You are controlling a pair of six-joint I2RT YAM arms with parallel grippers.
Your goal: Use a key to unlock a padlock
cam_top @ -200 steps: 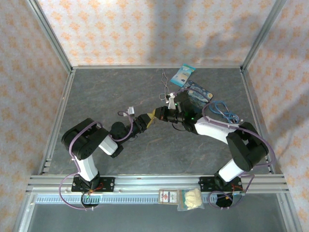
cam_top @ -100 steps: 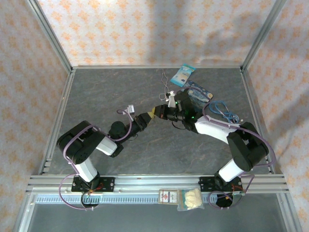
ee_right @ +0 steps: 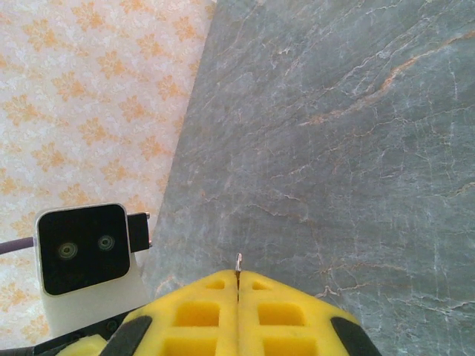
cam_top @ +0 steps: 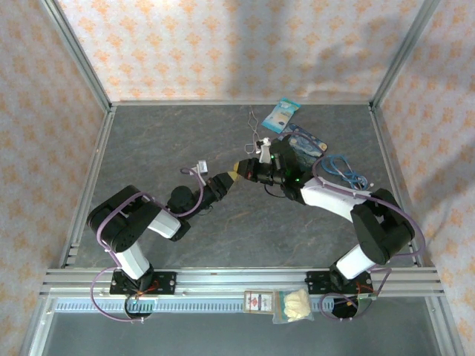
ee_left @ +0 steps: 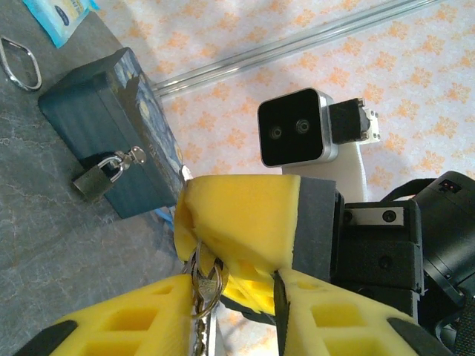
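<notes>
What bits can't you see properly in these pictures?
- The key, right wrist view: just a sliver pokes out; the shut right hand hides the rest.
- Key's lower end, left wrist view: cut off by the bottom edge.
- Left hand, left wrist view: whether it grips the key is unclear.
- The padlock, left wrist view: its keyhole is too small to find.
</notes>
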